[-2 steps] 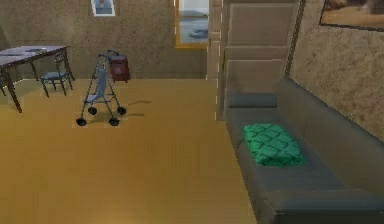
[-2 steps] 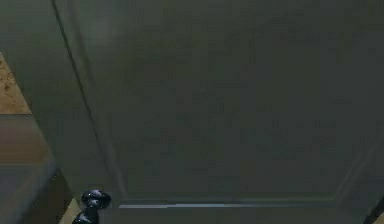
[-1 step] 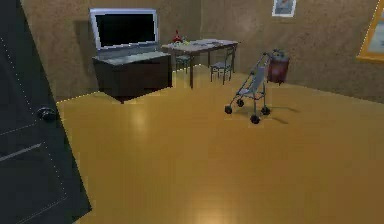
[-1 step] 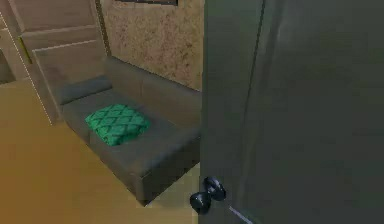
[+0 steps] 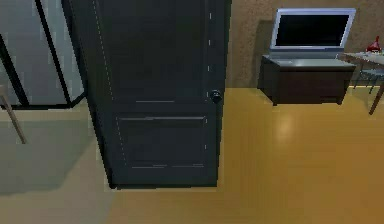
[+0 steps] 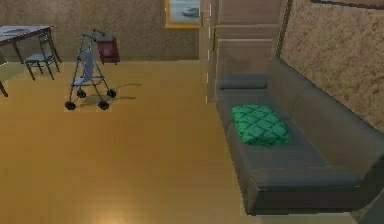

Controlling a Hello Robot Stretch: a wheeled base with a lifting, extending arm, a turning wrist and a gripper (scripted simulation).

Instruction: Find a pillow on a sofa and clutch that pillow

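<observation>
Item: one pillow [image 6: 260, 125], green with a quilted diamond pattern, lying flat on the seat of a dark grey sofa [image 6: 300, 170], about midway along it and near the front edge. The sofa's grey armrest stands at the far end of the same seat, apart from it. Handling, by my judgement: light, soft, squashy, not fragile, and cloth-covered, so unlikely to slip. It will fold under pressure, so a corner or an edge, where the stuffing thins, looks a better hold than the plump middle. Tool: I cannot tell whether its fingers stand apart or together, nor where the pillow lies relative to it. Also in the room: a small pushchair [image 6: 90, 75] on the wooden floor [image 6: 140, 150], well apart from the sofa; a dark door [image 5: 160, 90]; a television [image 5: 313, 30] on a low cabinet [image 5: 305, 80].
</observation>
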